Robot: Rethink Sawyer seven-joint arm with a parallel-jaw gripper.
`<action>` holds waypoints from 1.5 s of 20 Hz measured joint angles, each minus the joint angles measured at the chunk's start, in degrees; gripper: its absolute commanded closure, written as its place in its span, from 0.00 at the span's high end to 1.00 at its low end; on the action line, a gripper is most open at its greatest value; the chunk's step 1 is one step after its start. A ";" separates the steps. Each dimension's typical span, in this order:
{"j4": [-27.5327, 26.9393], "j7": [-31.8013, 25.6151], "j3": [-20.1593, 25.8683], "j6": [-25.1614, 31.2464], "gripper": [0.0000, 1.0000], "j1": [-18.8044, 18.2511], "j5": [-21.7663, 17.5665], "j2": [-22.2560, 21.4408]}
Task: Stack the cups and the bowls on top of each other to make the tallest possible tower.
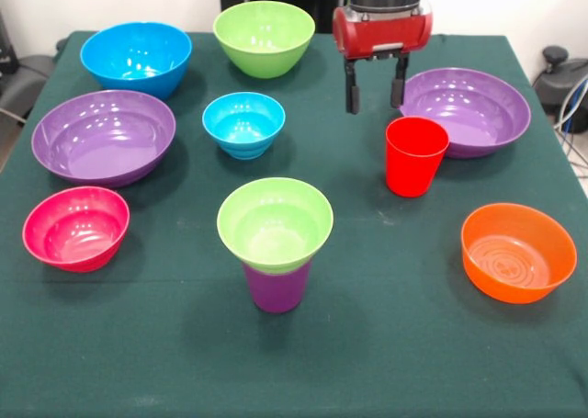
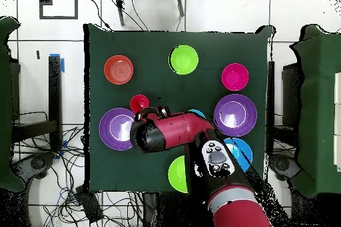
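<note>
A: What is the tool (image 1: 376,87) doing?

B: It is hanging above the green tabletop (image 1: 386,344), its two dark fingers (image 1: 353,92) standing apart and gripping nothing. It is hovering just behind the red cup (image 1: 415,155), at the left rim of the far-right purple bowl (image 1: 469,110).

A: And where is the tower sitting?

B: Near the front, at the middle. A small lime green bowl (image 1: 275,223) is resting in the mouth of the purple cup (image 1: 276,288), which is standing upright on the cloth.

A: What is crowding the space around it?

B: The small blue bowl (image 1: 243,124) is sitting behind the tower, roughly between it and the large lime green bowl (image 1: 264,38) at the far edge. The big blue bowl (image 1: 136,58) is occupying the far left corner, with the second wide purple bowl (image 1: 103,136) just in front of it and the pink bowl (image 1: 75,227) nearer still on the left. The orange bowl (image 1: 517,252) is lying at the near right, well apart from the red cup.

A: Is anything blocking the red cup?

B: It is standing alone and upright, though the right purple bowl is sitting close behind it. In the overhead view the arm (image 2: 176,132) is covering the middle of the cloth and hiding most of the small blue bowl.
</note>
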 measured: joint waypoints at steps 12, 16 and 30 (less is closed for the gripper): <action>-0.07 0.00 0.01 -0.25 1.00 -0.40 0.00 1.22; -0.10 0.00 0.01 -0.24 1.00 -0.29 0.01 1.21; -0.41 0.00 0.02 -0.25 1.00 0.08 1.63 0.85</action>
